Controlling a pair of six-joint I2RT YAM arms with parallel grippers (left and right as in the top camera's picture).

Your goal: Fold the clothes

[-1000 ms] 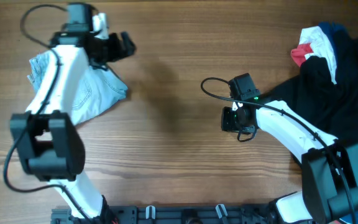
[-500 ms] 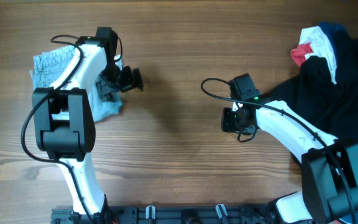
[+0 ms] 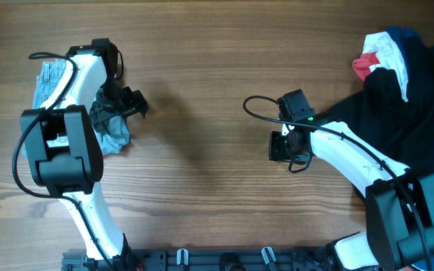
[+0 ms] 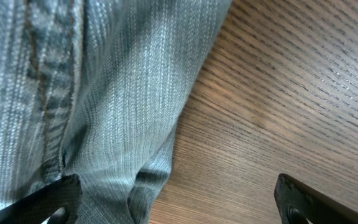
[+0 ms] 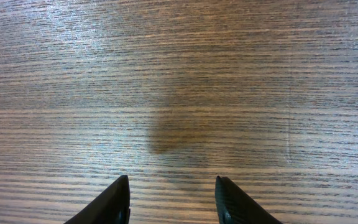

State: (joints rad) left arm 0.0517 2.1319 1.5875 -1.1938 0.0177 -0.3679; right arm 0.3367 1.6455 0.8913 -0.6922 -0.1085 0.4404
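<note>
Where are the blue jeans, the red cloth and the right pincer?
jeans [image 4: 117, 81]: left wrist view, on the denim beside the seam.
red cloth [image 3: 362, 68]: overhead view, on its bare red patch.
right pincer [image 5: 171, 182]: right wrist view, midway between its fingertips.
</note>
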